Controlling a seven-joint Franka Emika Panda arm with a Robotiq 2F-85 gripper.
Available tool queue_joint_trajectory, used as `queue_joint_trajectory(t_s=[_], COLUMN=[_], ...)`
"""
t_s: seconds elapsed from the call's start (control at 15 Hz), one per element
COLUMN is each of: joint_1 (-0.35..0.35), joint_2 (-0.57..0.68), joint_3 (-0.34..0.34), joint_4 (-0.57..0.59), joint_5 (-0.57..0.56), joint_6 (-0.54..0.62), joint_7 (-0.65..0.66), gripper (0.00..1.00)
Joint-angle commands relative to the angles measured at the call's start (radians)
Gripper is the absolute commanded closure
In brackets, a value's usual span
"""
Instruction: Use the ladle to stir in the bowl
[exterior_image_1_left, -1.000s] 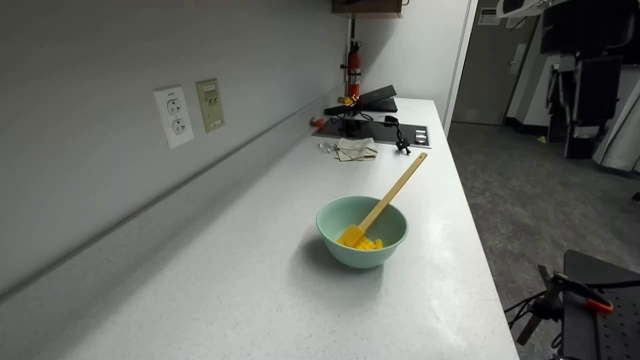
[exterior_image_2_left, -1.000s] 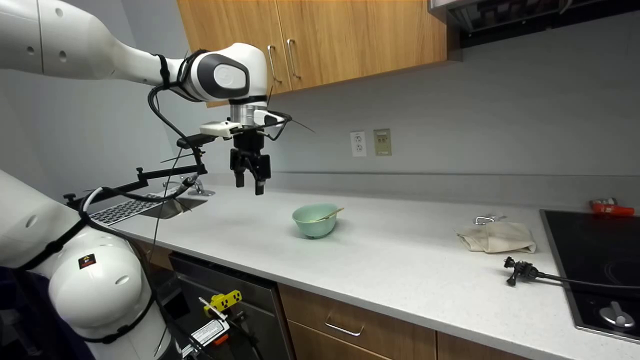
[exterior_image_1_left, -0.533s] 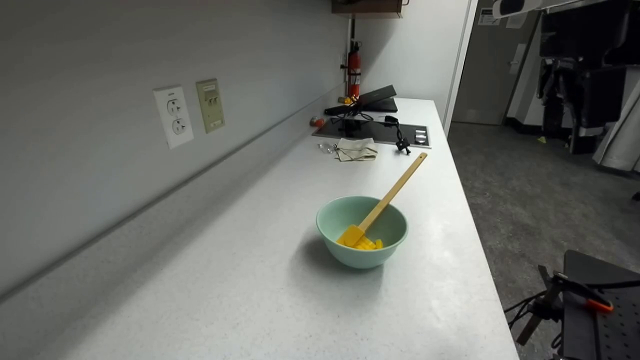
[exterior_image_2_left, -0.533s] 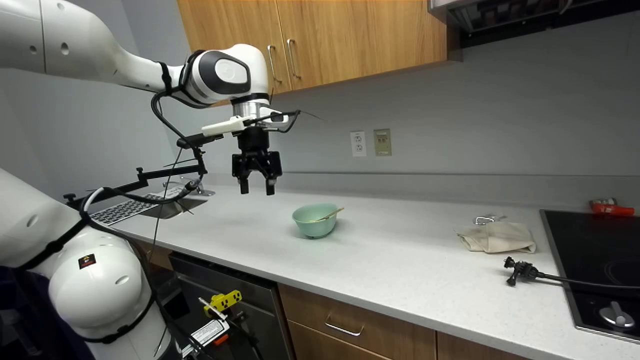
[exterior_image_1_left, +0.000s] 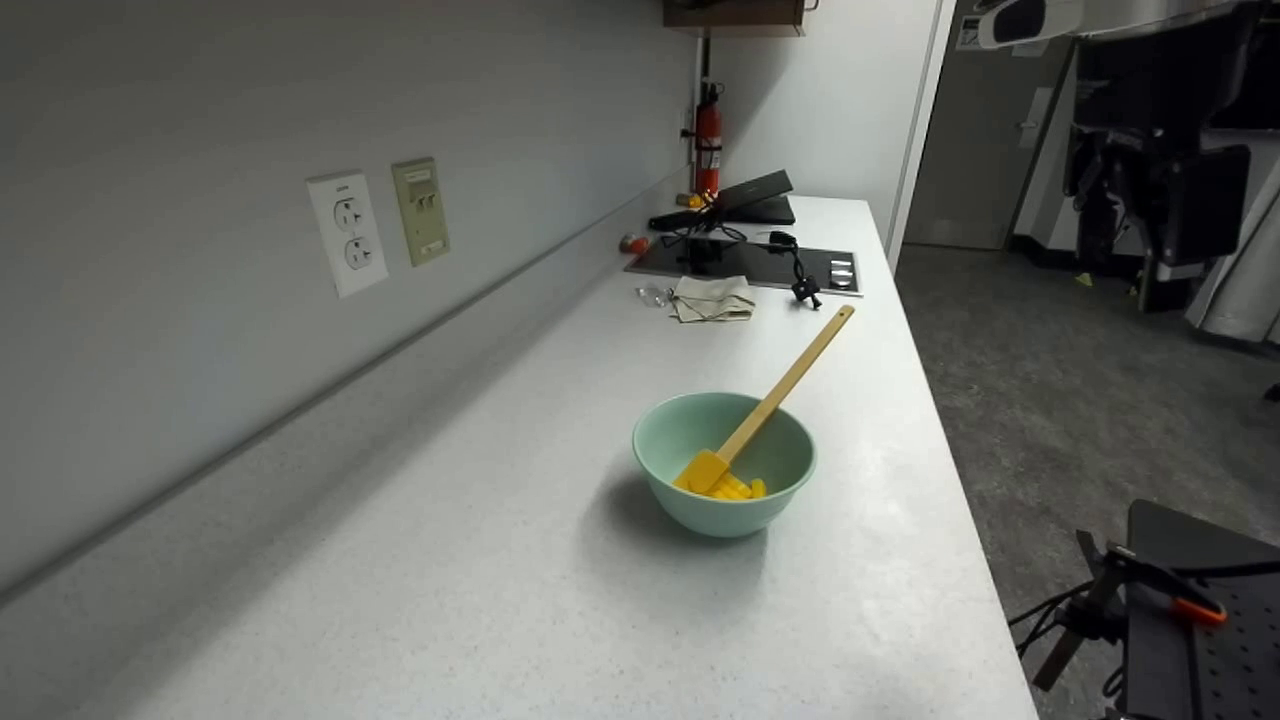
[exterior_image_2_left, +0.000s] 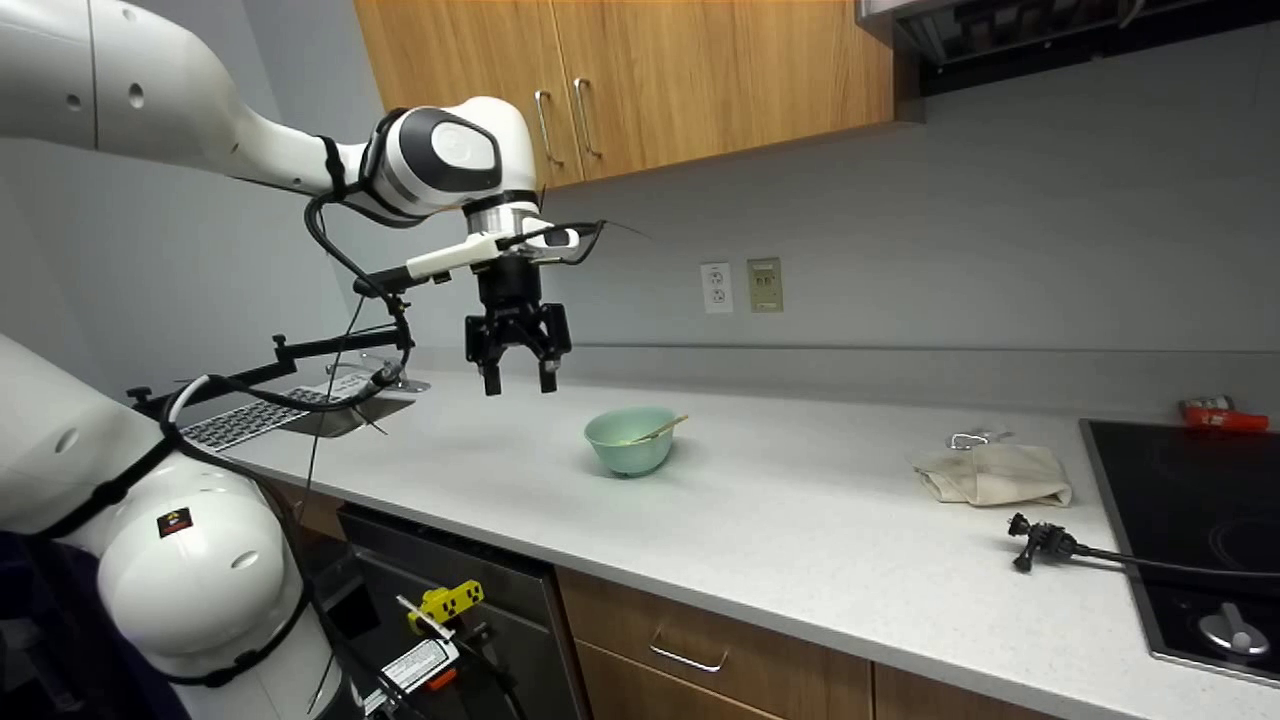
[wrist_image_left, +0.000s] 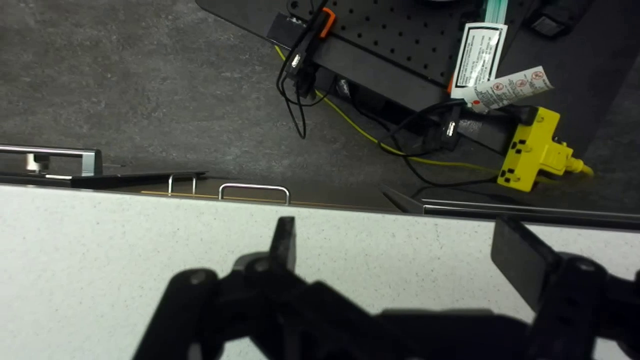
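1. White speckled tabletop (exterior_image_1_left: 450, 600): long, straight-edged, shown in all three views.
2. White robot arm (exterior_image_2_left: 200, 100): banded in black, at the side of an exterior view, its wrist end pointing down.
3. Black cooktop (exterior_image_2_left: 1200, 520): glossy, flat, let into the tabletop.
4. Black tool (exterior_image_2_left: 520, 379): mounted on the robot arm, above the tabletop; released, its two jaws standing well apart.
5. Pale mint-green bowl (exterior_image_1_left: 720, 518): round, smooth-sided; upright on the tabletop, lower than the tool and well apart from it.
6. Long ladle (exterior_image_1_left: 787, 385): tan handle, flat yellow end; tilted, the end down inside the bowl, the handle leaning across the rim and jutting well past it.
7. Folded beige cloth (exterior_image_2_left: 1000, 475): lying on the tabletop between bowl and cooktop, near the cooktop.
8. Small yellow pieces (exterior_image_1_left: 730, 488): several, in the bowl just beside the ladle's end.
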Motion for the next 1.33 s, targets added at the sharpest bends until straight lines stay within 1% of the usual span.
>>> queue_joint_trajectory(t_s=[0.0, 0.2, 0.4, 0.47, 0.6, 0.87, 1.0, 1.27], joint_1=[0.016, 0.020, 0.026, 0.017, 0.016, 0.017, 0.018, 0.018], joint_2=[0.053, 0.103, 0.147, 0.106, 0.130, 0.140, 0.153, 0.195], joint_3=[-0.002, -0.016, -0.031, -0.019, -0.025, -0.025, -0.030, -0.050], joint_4=[0.042, 0.089, 0.142, 0.086, 0.110, 0.119, 0.131, 0.173], joint_5=[-0.060, -0.086, -0.104, -0.080, -0.085, -0.086, -0.096, -0.108], joint_6=[-0.007, -0.004, -0.022, -0.002, -0.002, -0.002, 0.019, 0.016], joint_7=[-0.068, -0.155, -0.296, -0.215, -0.260, -0.271, -0.302, -0.423], gripper=[0.00, 0.00, 0.00, 0.00, 0.00, 0.00, 0.00, 0.00])
